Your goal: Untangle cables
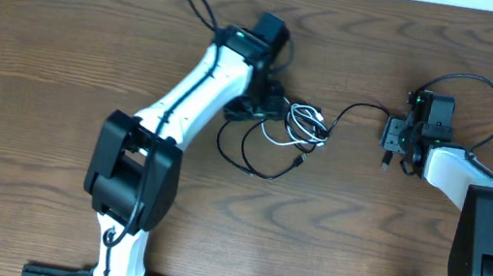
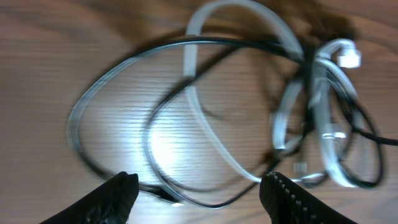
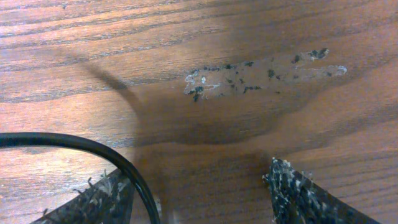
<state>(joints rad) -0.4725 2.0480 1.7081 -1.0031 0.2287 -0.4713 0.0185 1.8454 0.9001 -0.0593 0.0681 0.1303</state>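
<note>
progress: we are judging the untangling as barely begun; the cables [image 1: 299, 126] are lying in one knotted cluster near the middle of the table [image 1: 69, 14], white coils crossing black loops.
done so far: one black strand [image 1: 360, 109] is trailing out rightward, away from the cluster, though its other end is running into the knot.
left to do: we are reckoning every cord needs pulling free and laying apart.
left gripper [image 2: 199, 193]: its jaws are standing wide apart, holding nothing, hovering over the black loops.
right gripper [image 3: 205, 199]: its jaws are also standing wide apart, gripping nothing; the black strand is passing just beside one finger [image 3: 93, 202].
overhead alone: we are getting both arms and the whole layout.
left wrist alone: we are seeing, blurred, a white plug end [image 2: 349, 58] and white cord threading through the black loops.
right wrist alone: we are seeing pale scuff marks [image 3: 261, 71] on the wood.
</note>
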